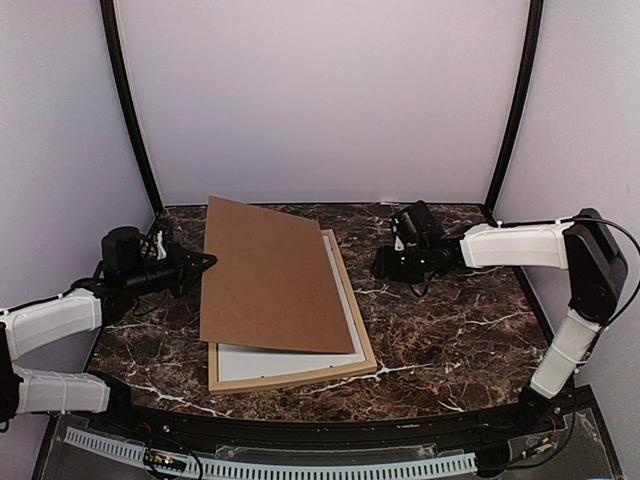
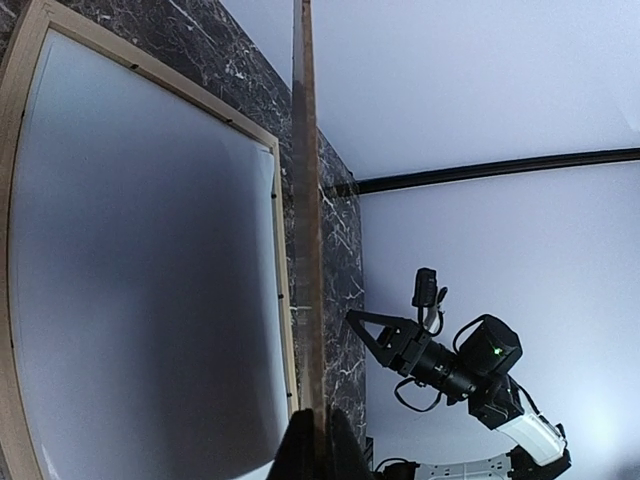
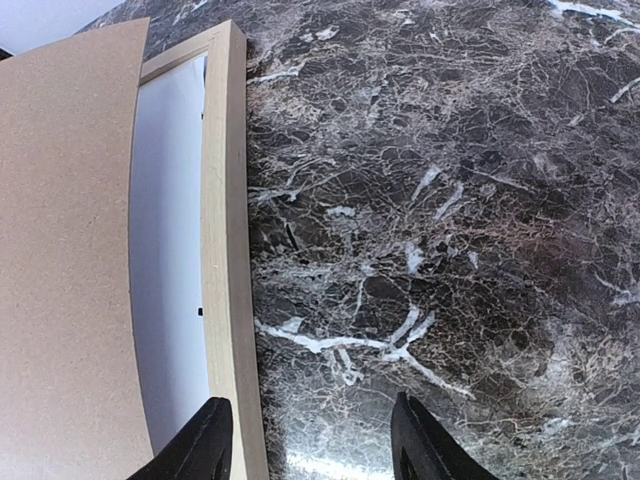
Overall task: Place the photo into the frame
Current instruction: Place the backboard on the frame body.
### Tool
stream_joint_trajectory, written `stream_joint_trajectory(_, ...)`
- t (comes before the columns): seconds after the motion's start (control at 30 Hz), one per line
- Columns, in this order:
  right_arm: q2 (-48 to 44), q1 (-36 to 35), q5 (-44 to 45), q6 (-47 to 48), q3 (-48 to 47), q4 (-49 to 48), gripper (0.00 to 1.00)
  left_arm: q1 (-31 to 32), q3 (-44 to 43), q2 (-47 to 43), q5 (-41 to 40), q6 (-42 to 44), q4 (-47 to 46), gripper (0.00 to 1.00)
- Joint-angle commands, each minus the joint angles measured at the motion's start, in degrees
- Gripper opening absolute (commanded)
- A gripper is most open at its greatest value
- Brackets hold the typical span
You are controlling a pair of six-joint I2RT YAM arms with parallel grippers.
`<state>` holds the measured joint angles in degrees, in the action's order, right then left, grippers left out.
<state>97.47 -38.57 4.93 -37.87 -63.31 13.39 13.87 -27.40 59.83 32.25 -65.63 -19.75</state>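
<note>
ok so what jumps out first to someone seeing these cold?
The big brown backing board in the middle, slanting over the light wood frame, which lies flat on the dark marble table. The left gripper is shut on the board's left edge, holding that side up. The right gripper hangs open over bare marble just right of the frame.

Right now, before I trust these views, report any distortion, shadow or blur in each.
Top view: evenly lit, sharp, no glare on the board. Left wrist: the frame looks bowed by lens distortion; a broad shadow greys its white panel. Right wrist: the table is crisp, the frame rail curved.
</note>
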Motion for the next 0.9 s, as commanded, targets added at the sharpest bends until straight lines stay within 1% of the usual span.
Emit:
stream_joint_trajectory(0.0,-1.9,0.6,0.2,1.0,1.2,-1.6,0.55,1.1,0.3,-0.1,-1.2,-1.4,-6.7,0.00)
stream_joint_trajectory(0.3,-2.3,1.4,-0.6,1.1,2.8,-2.9,0.55,3.2,1.6,2.1,-3.2,-2.6,-9.2,0.00)
stream_joint_trajectory(0.87,-2.2,2.0,-1.5,1.2,4.4,-3.9,0.55,6.0,1.2,3.8,-4.6,-2.7,-9.6,0.00)
